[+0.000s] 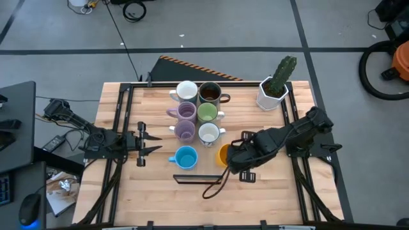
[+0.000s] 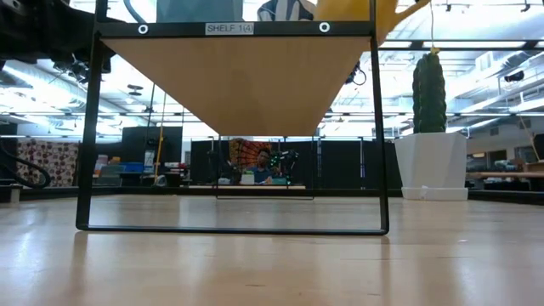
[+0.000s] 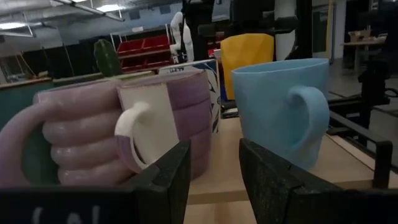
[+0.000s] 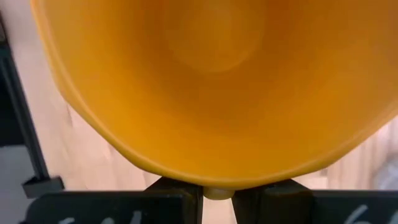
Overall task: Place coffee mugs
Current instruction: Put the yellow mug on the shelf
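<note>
A: Logging the near end first. Orange mug [image 1: 223,154] sits at the front of the right column, next to the blue mug [image 1: 186,157], both on the raised shelf [image 1: 198,181]. Right gripper [image 1: 234,158] is on it; in the right wrist view the handle is pinched between the two fingers, just outside the rim.

B: Why hold by the handle?

A: My reading: the neighbours are tight, so a handle grip from the outer side leaves the other mugs untouched. Mouth is up, axis vertical; the wrist camera looks into the bowl. Handle points right.

B: Left side?

A: Left gripper [image 1: 148,144] waits at the shelf's left edge, fingers [image 3: 166,177] apart and empty, aimed at the gap between a lilac mug [image 3: 112,134] and the blue one.

B: And further back?

A: Two columns, all upright. Behind the blue: lilac [image 1: 185,130], lilac [image 1: 186,112], white [image 1: 186,91]. Behind the orange: white [image 1: 209,133], green [image 1: 207,113], brown [image 1: 209,93]. Left column's handles point left, right column's right, presumably to keep them graspable from outside. Cactus pot [image 1: 273,92] stands well apart, back right.
</note>
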